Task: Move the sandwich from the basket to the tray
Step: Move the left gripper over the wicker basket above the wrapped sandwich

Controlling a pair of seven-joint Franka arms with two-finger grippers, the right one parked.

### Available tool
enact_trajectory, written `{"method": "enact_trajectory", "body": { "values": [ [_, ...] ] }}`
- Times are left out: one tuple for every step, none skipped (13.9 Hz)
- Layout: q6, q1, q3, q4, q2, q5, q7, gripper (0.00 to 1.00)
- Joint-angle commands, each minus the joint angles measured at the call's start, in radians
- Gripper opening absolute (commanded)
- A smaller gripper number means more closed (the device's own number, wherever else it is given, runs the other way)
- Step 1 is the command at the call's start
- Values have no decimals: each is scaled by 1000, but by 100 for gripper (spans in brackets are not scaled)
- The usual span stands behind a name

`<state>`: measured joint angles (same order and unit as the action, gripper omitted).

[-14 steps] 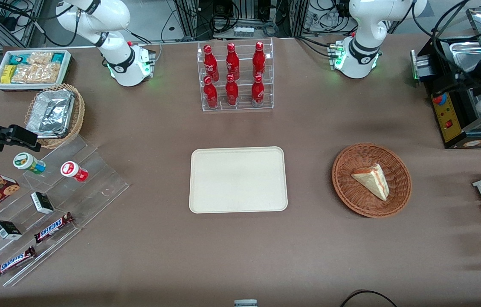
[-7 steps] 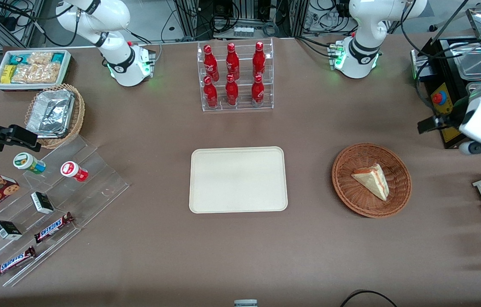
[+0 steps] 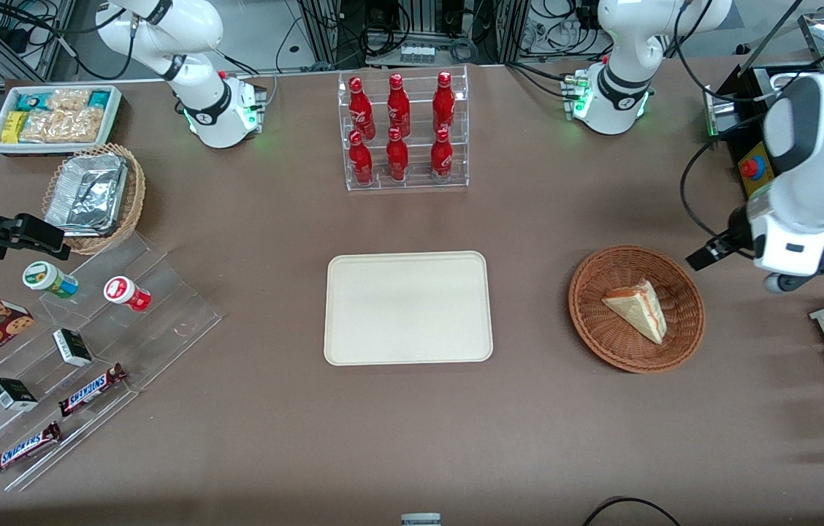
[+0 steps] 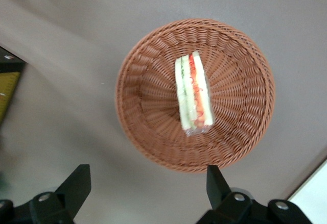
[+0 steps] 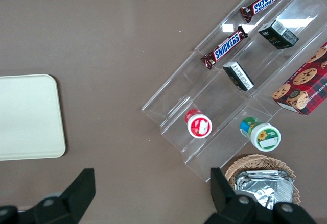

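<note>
The parked arm's claw (image 5: 152, 172), fingers spread wide, hangs over the brown surface (image 5: 102, 40). Off one finger lies a corner of the cream tray (image 5: 25, 117). Just beside the other finger sits a wicker basket of foil trays (image 5: 263, 180). Farther out, a clear stepped stand (image 5: 168, 112) carries a red-lidded cup (image 5: 198, 123), a green-lidded cup (image 5: 260, 133), two dark boxes (image 5: 238, 76) and two Snickers bars (image 5: 225, 46). A cookie box (image 5: 304, 89) lies alongside.
</note>
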<state>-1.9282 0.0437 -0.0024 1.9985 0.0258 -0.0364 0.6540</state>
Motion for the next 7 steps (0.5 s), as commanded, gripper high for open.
{"method": "enact_trajectory", "body": {
  "values": [
    [-157, 5, -11, 135, -30, -14, 88, 100],
    [-228, 5, -11, 179, -29, -14, 114, 100],
    [-300, 5, -11, 210, -23, -11, 145, 100],
    [-351, 5, -13, 227, -4, -11, 182, 100],
    [-367, 7, -14, 227, 15, -11, 194, 100],
    [-380, 11, -14, 229, 25, -13, 196, 100],
    [-396, 12, -13, 233, 34, -13, 196, 100]
  ]
}}
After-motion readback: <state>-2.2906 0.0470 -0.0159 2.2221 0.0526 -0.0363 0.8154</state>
